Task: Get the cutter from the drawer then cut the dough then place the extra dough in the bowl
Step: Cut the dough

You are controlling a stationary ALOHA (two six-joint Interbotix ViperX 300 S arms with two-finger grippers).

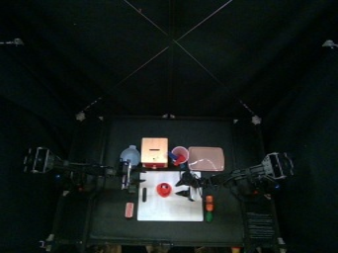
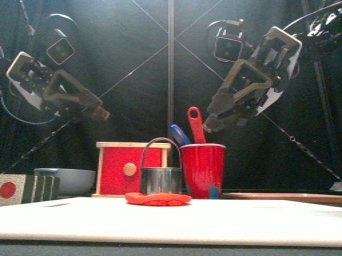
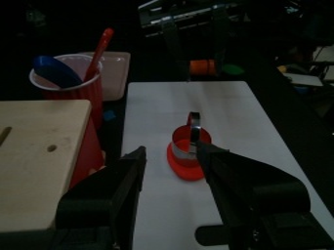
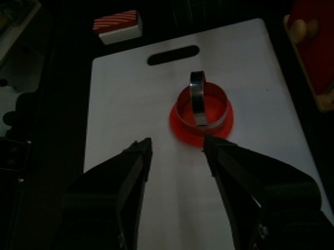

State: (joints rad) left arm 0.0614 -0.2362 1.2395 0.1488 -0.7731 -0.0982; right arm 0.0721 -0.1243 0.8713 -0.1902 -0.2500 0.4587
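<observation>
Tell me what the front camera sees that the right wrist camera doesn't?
Of the two views, only the front view shows the blue and red toy knives and the blue-grey bowl. Of the two, only the right wrist view shows the white board from above, with its grip hole. Both show the metal cutter standing on the red dough, on that board.

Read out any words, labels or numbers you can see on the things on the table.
None to read: no view shows any text on the table's things.
The board, cutter, dough and cup carry no print.
The box has only a pale round spot on its red front, with no writing.
</observation>
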